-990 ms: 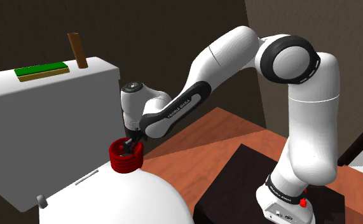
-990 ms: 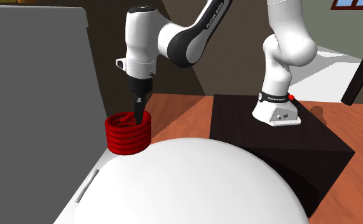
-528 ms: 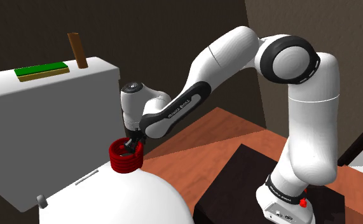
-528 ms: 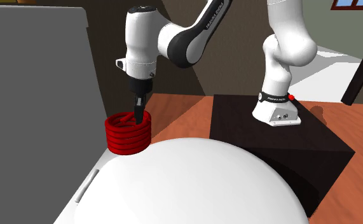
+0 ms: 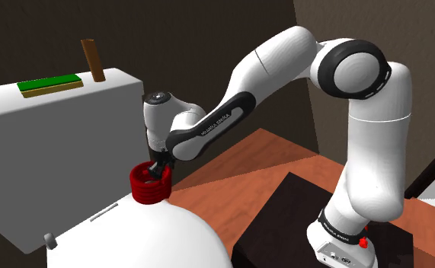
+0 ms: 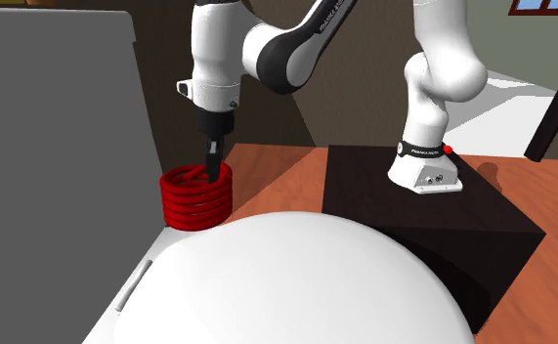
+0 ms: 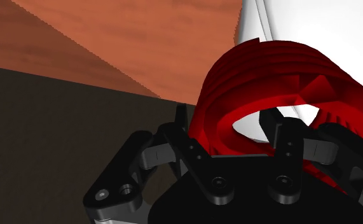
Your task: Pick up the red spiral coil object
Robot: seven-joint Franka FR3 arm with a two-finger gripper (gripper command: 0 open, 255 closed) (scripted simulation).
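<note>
We find the red spiral coil of stacked rings (image 5: 147,184) standing upright at the edge of the white dome-topped bench (image 5: 158,240), directly beneath the all-black two-finger hand (image 5: 161,170), which points straight down. In the wrist view the hand (image 7: 237,146) is closed on the coil (image 7: 269,76): one black finger (image 7: 187,153) lies outside the ring wall and the other inside the hollow, with the wall clasped between them. In the second exterior view the hand (image 6: 212,168) grips the coil (image 6: 194,197) on the side toward the dark box stand (image 6: 443,235), so the coil's bulk lies off-centre, away from the stand. The coil's axis is vertical, parallel to the fingers. We judge the lift should run straight up; the one-sided hold may let the coil tilt. We cannot tell whether its base touches the bench.
</note>
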